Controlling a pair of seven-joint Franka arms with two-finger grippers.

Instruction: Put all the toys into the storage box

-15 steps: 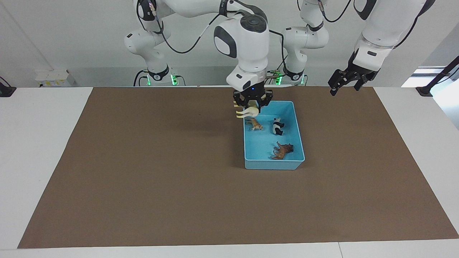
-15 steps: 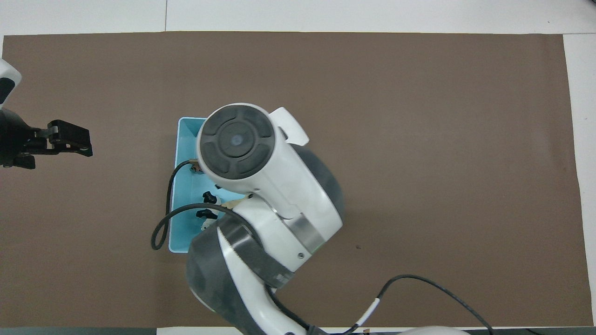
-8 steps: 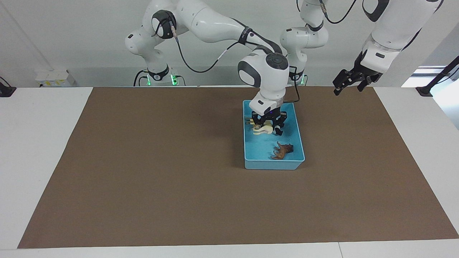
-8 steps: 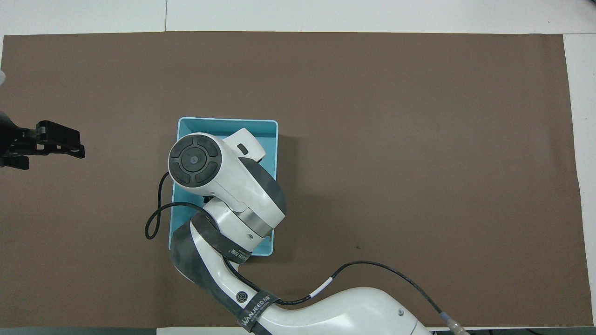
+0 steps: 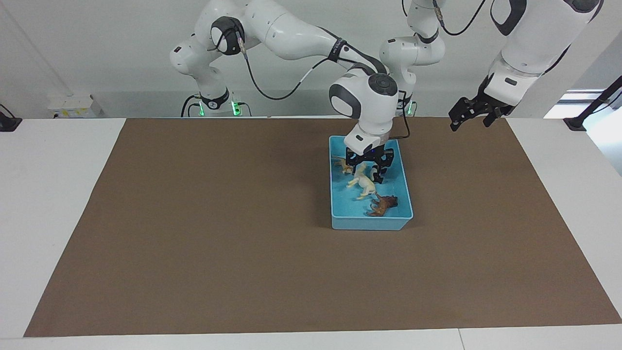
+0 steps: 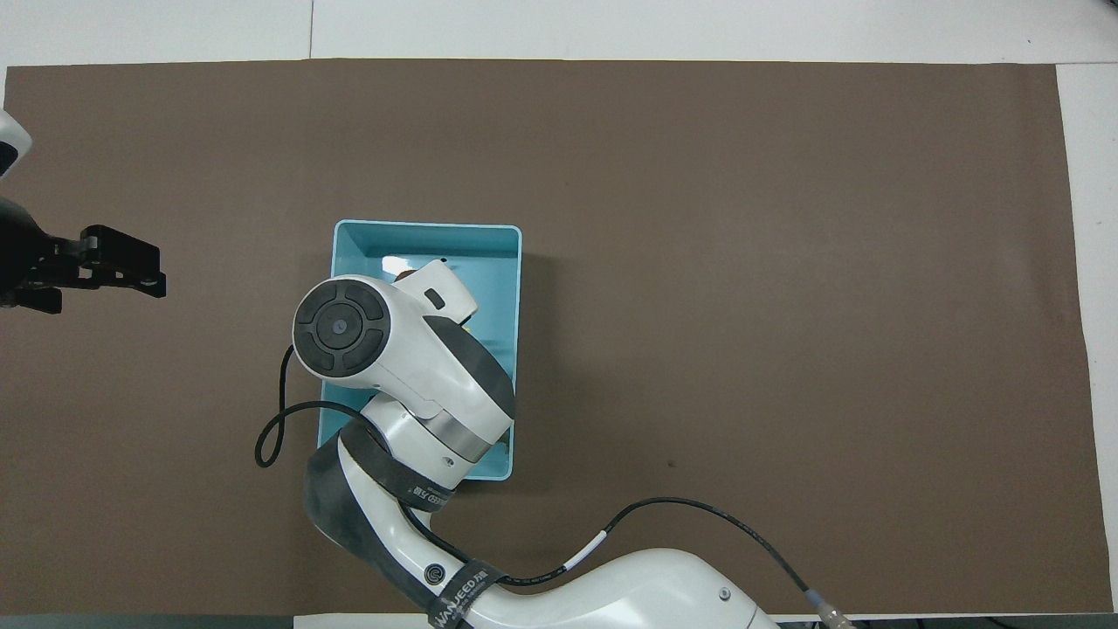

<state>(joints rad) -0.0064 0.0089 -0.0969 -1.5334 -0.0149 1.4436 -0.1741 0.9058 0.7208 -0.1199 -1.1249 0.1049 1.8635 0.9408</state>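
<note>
Last toy dropped in box, task nearly done.
Right pincer [image 5: 368, 171] spread wide over the storage box [image 5: 403, 194], llama [image 5: 363, 183] released beside lion [image 5: 384, 204] and tiger [image 5: 342, 166]; panda hidden; left pincer [image 5: 470, 113] waits, spread wide.

- Two white robot arms [image 5: 291, 34] are standing at a white table [image 5: 53, 194], making this look like a robotics lab.
- A plain brown mat [image 5: 218, 233] is covering the table; cables are running along the white robot arms.
</note>
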